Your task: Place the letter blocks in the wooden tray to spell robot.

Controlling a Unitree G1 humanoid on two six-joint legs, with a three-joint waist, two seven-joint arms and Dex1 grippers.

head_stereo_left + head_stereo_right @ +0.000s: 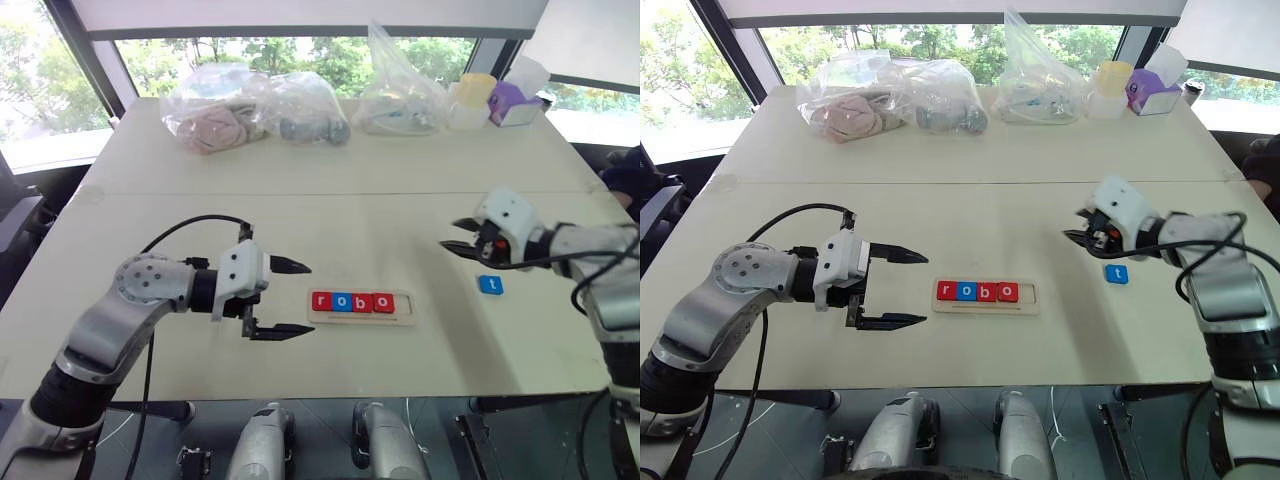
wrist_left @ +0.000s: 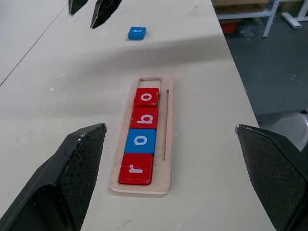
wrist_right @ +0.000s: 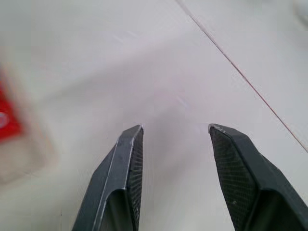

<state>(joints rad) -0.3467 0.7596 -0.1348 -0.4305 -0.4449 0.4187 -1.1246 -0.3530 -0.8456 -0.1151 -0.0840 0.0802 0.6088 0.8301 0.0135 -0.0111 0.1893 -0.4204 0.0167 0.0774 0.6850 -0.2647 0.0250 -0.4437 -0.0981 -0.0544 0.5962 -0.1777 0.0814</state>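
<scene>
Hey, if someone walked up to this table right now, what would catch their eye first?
Probably the wooden tray near the table's front edge, its four tiles spelling "robo" with the last slot empty. Next, the lone blue t tile to its right, under the right gripper.

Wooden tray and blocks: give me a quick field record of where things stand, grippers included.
tray: wooden tray on the table, between the two grippers
tiles in tray: red r, blue o, red b, red o
free slot: last one, at the robot's right end
loose tile: blue t on the table to the right of the tray
left gripper: open, empty, beside the tray's left end
right gripper: fingers apart, empty, above the table near the t
word so far: robo
</scene>
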